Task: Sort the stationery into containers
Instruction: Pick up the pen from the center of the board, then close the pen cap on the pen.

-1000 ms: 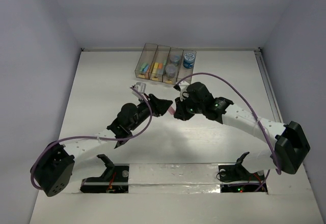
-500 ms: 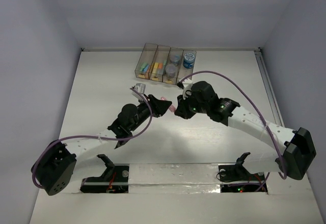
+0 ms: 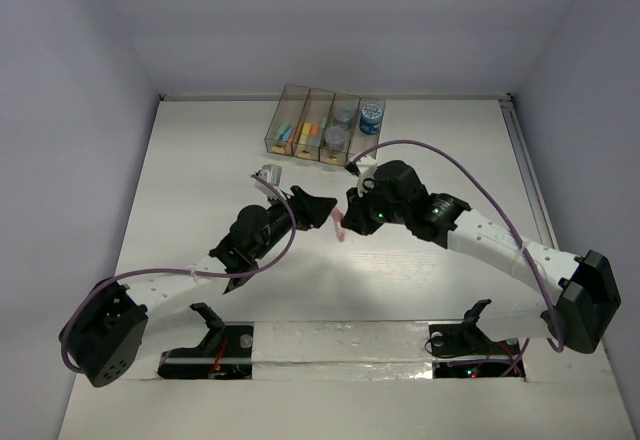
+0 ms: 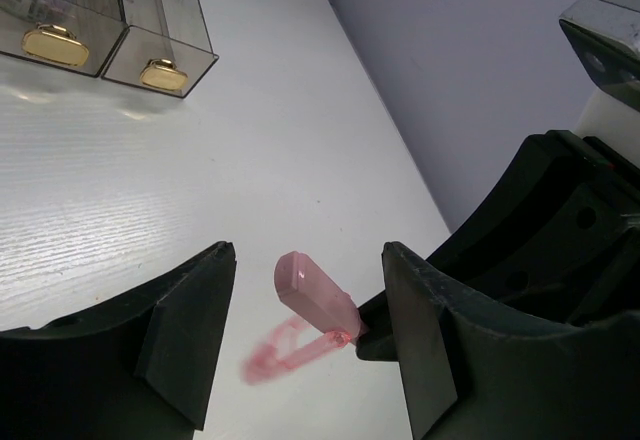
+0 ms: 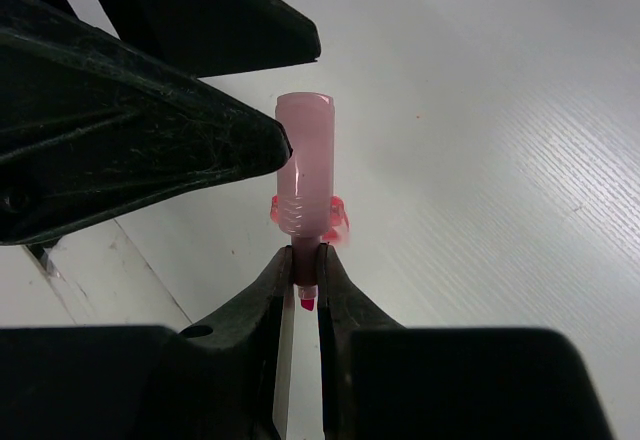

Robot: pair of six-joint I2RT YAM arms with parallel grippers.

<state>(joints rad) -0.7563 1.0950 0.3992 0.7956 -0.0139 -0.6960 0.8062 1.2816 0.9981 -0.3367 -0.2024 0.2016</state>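
Observation:
A pink marker stick (image 5: pixel 305 165) hangs over the table with my right gripper (image 5: pixel 305 260) shut on its thin tip end. My left gripper (image 4: pixel 307 256) is open, one jaw on each side of the stick (image 4: pixel 315 295), not touching it. Under the stick a see-through pink loop hangs from its held end, a blur well above the table. In the top view both grippers meet at mid-table, left (image 3: pixel 322 208) and right (image 3: pixel 352 212), with the pink loop (image 3: pixel 338 230) below them. The containers (image 3: pixel 295 118) stand in a row at the back.
The two left bins hold coloured sticks (image 3: pixel 283 133); the two right ones hold round rolls (image 3: pixel 372 115). Two bin ends with gold labels (image 4: pixel 160 73) show at the top left of the left wrist view. The right arm's cable (image 3: pixel 450 165) arches over the table.
My left gripper has opened and let go of the pink stick, and the stick's pink loop has swung down beneath it. The right gripper still holds the stick.

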